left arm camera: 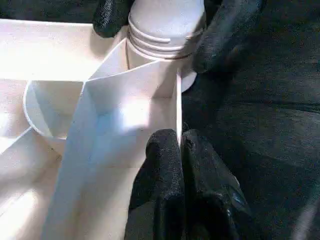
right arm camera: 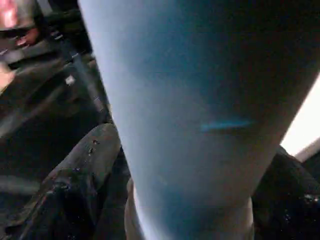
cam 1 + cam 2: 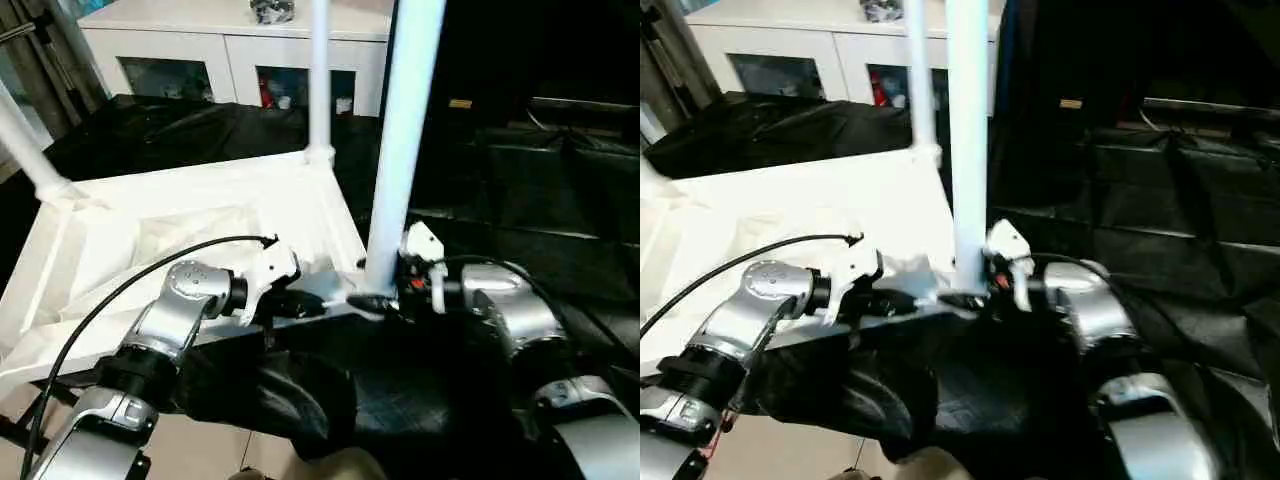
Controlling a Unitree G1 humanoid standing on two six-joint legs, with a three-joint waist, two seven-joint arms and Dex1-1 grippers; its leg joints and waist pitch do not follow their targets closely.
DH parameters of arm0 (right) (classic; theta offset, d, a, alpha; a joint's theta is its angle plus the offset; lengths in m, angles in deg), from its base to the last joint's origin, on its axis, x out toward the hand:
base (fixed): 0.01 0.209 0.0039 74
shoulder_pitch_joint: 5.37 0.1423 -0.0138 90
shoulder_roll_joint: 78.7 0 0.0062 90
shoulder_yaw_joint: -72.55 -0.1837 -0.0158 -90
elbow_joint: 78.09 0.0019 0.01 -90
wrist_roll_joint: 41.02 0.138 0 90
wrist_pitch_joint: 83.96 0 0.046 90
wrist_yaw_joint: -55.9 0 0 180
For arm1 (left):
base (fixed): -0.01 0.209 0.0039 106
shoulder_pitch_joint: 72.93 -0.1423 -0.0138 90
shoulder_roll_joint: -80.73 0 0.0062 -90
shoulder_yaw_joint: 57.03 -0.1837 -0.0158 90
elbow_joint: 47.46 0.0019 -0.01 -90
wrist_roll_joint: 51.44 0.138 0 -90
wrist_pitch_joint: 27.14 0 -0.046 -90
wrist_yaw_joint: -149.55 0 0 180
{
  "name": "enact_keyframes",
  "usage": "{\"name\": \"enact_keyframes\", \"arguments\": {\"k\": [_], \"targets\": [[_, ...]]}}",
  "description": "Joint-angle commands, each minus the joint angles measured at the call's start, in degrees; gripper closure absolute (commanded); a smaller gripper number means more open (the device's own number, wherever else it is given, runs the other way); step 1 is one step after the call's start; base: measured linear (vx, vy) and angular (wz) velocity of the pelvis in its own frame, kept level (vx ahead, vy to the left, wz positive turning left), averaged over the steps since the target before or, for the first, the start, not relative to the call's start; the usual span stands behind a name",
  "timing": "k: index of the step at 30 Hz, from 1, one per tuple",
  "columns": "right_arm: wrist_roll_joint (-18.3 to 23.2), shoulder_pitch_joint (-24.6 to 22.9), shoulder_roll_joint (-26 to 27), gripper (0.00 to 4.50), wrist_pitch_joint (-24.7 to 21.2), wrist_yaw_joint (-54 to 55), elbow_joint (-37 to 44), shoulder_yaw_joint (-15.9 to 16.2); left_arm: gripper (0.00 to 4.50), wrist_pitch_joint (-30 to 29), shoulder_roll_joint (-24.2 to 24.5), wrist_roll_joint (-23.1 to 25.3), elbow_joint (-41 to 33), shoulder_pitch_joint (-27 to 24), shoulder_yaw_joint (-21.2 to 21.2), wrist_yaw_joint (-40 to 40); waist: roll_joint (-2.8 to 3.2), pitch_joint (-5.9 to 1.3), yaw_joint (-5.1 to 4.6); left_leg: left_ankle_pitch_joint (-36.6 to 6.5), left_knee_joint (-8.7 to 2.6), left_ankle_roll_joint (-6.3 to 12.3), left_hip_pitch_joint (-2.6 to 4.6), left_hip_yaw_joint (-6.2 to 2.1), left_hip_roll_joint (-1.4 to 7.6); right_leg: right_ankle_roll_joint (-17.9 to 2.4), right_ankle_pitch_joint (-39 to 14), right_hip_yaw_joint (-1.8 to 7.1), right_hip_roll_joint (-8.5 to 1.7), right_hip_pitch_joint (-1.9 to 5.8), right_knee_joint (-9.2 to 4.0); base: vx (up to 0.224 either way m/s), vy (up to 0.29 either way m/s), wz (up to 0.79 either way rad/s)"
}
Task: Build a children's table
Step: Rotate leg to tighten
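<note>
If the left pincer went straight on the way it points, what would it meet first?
Probably the base of the near leg, seated in its corner socket, where the right pincer's fingers flank it. The left pincer, shut on the tabletop rim, points along it; depth is unclear.

White cabinet (image 3: 230,45) against the back wall, glass doors, small coloured items behind the glass. Dark object (image 3: 272,10) sits on its top. Black sheeting (image 3: 190,125) covers the surface in front of the cabinet and runs across to the right, creased and glossy. Right side is dark, black panels (image 3: 560,150) with a small yellow label (image 3: 460,103). Grey curtain (image 3: 35,60) at far left. Pale tan floor (image 3: 200,440) shows at the near edge. Lighting bright on the left, dim on the right.
</note>
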Motion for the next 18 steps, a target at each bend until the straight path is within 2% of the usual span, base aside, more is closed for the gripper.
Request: {"name": "enact_keyframes", "arguments": {"k": [1,4,5,9,12,14,15,18], "targets": [[0.16,-0.78,0.36,0.74,0.26,-3.58,1.75,2.52,4.5,0.95,0.15,-1.71,-2.21,0.14,-1.04,2.32,-0.36,-3.82,0.19,-11.51,-3.65,4.97,0.39,0.5,0.84,-17.06,-4.76,1.31,-1.91,3.44,-3.39,0.0,0.0,0.0],[0.46,-0.9,0.0,0.74,-0.09,-4.42,2.13,2.54,4.5,0.79,0.56,-2.36,-2.63,-0.03,-1.05,3.53,-0.32,-3.85,0.31,-10.98,-3.59,5.09,0.45,0.52,0.82,-17.33,-4.56,1.27,-1.88,3.39,-3.33,0.0,0.0,0.0],[0.97,-1.03,-0.31,0.98,-0.58,-5.29,2.61,2.35,4.5,0.71,0.99,-2.76,-2.97,-0.18,-1.04,4.82,-0.19,-3.84,0.33,-11.08,-3.6,5.01,0.47,0.49,0.8,-17.29,-4.8,1.26,-1.88,3.39,-3.33,0.0,0.0,0.0],[1.74,-1.46,-0.8,1.29,-1.38,-6.81,3.64,2.22,4.5,0.27,1.78,-3.05,-3.33,-0.4,-1.11,6.97,-0.15,-3.86,0.58,-11.66,-3.65,4.66,0.65,0.49,0.91,-17.32,-5.25,1.3,-1.84,3.33,-3.36,0.0,0.0,0.0],[2.08,-1.75,-0.98,1.59,-1.73,-7.53,4.13,2.29,4.5,0.31,2.08,-3.19,-3.34,-0.51,-1.25,7.36,-0.35,-3.9,0.71,-11.07,-3.62,4.72,0.6,0.5,0.87,-17.36,-4.34,1.28,-1.81,3.37,-3.26,0.0,0.0,0.0],[2.33,-2.13,-1.03,1.69,-2.15,-8.14,4.75,2.33,4.5,0.19,2.48,-3.46,-3.53,-0.76,-1.42,7.77,-0.36,-3.9,0.82,-10.62,-3.59,4.78,0.51,0.47,0.81,-17.2,-4.09,1.28,-1.82,3.45,-3.16,0.0,0.0,0.0],[2.43,-2.4,-0.96,1.76,-2.38,-8.39,5.06,2.37,4.5,0.1,2.64,-3.52,-3.72,-0.98,-1.47,7.86,-0.55,-3.93,0.81,-10.56,-3.57,4.83,0.53,0.49,0.82,-17.13,-4.24,1.27,-1.84,3.44,-3.19,0.0,0.0,0.0],[2.57,-2.71,-0.81,1.84,-2.72,-8.56,5.39,2.46,4.5,-0.03,2.64,-3.42,-3.93,-1.2,-1.4,7.85,-0.39,-3.89,0.84,-10.75,-3.62,4.71,0.55,0.47,0.86,-17.07,-4.96,1.27,-1.87,3.38,-3.25,0.0,0.0,0.0]]}}
